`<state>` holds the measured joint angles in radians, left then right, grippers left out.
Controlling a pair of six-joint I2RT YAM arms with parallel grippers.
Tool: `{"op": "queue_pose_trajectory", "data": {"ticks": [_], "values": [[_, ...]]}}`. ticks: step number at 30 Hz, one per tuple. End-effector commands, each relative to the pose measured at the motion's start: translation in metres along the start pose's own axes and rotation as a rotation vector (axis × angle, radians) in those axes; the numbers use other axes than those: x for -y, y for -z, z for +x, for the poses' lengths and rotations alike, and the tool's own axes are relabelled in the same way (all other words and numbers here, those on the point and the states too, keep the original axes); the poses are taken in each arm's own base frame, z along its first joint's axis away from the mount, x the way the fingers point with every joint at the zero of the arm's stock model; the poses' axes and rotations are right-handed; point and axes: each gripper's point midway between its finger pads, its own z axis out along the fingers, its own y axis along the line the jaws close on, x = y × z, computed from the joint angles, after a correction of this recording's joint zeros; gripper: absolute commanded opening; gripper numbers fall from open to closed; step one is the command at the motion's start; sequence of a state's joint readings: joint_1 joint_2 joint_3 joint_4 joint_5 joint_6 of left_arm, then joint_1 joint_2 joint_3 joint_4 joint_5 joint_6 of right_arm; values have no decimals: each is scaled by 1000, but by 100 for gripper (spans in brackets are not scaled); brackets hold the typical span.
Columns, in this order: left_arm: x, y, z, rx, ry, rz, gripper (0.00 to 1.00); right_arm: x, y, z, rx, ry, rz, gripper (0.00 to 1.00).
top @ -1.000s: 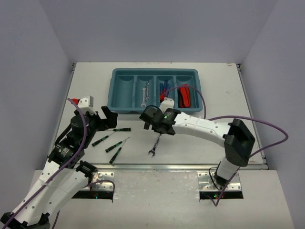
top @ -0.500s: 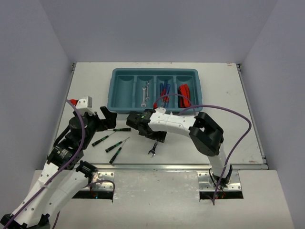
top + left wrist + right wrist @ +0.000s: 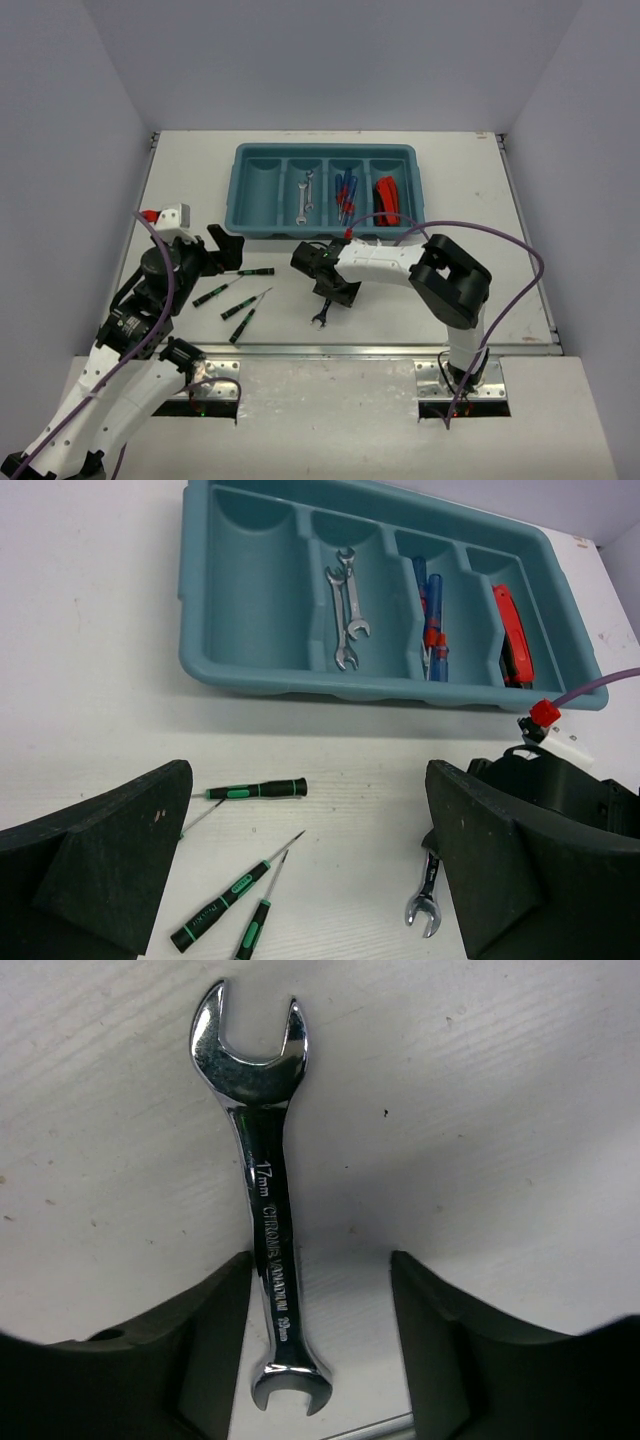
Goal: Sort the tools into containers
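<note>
Pickup step, by all signs: right gripper [image 3: 320, 1260] set over wrench [image 3: 268, 1230], jaws spread either side of shank, one pad [image 3: 225, 1305] close against it, other apart. Lies flat on table [image 3: 500, 220], near tray [image 3: 236, 190]. Chrome, open-ended both ends, size mark stamped on shank. Next: pinch shank, lift clear, carry to second compartment [image 3: 382, 570] from left, beside stored wrenches [image 3: 345, 605]. Left gripper [image 3: 308, 815] spread wide, holding nothing.
</note>
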<state>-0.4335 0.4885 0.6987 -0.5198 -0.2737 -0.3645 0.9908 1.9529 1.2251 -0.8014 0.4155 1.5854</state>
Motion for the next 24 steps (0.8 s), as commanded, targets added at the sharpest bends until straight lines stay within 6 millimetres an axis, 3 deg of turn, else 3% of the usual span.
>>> {"op": "queue_pose_trajectory", "data": {"ticks": [1,4,5,7,12,19,24], "values": [[7,0,-8,30,5,26,100,1,-9,4,-23,-40,-35,49],[7,0,-8,32,5,27,100,8,-12,7,-33,-54,-19,41],[7,0,-8,31,6,27,100,8,-12,8,-36,-53,-19,33],[7,0,-8,30,6,29,100,10,-14,9,-37,-55,-7,28],[7,0,-8,31,6,28,100,10,-19,11,-47,-36,6,1],[8,-2,-6,21,2,31,100,1,-1,5,-50,-14,-53,0],[8,-1,-7,25,3,30,100,3,22,-4,-36,-28,-81,0]]}}
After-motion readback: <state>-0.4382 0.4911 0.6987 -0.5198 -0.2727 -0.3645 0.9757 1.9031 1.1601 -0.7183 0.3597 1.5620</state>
